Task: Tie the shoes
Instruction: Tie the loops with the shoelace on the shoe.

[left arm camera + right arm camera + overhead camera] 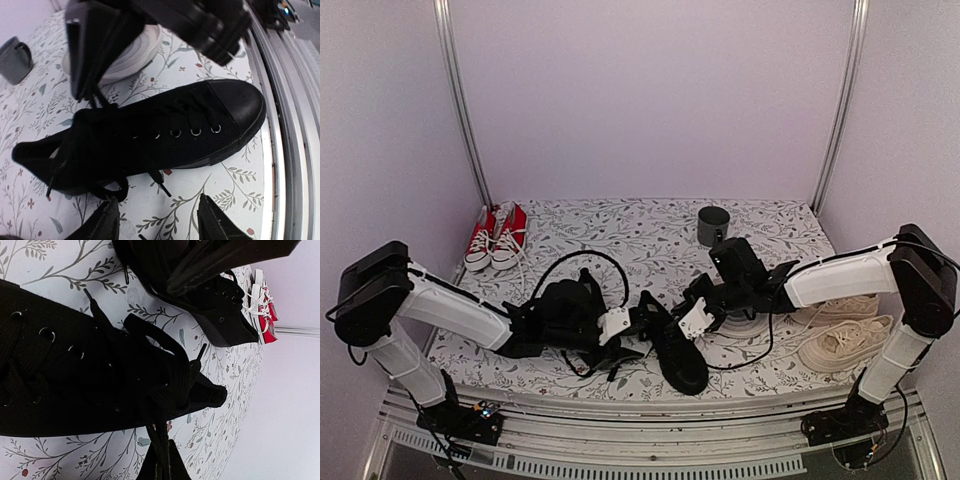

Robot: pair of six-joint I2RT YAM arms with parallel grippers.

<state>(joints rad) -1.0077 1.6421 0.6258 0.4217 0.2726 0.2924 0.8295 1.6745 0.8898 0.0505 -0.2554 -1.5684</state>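
Observation:
One black shoe (pixel 677 352) lies near the table's front edge between my grippers, with loose laces. In the left wrist view (pixel 165 130) its toe points right. The second black shoe (pixel 565 303) sits under my left arm and shows in the right wrist view (pixel 215 300). My left gripper (pixel 638 322) is open and empty, its fingertips (pixel 107 222) just beside the shoe's side and a loose lace end (pixel 165 182). My right gripper (pixel 678 325) is shut on a black lace (pixel 160 432) that rises taut from the shoe's tongue; its fingers (pixel 162 467) pinch it.
Small red-and-white sneakers (pixel 496 238) stand at the back left. Cream sneakers (pixel 845 332) lie at the right. A grey mug (pixel 712 226) stands at the back. A white round object (pixel 135 55) lies beyond the shoe. The metal front rail (pixel 290 150) runs close by.

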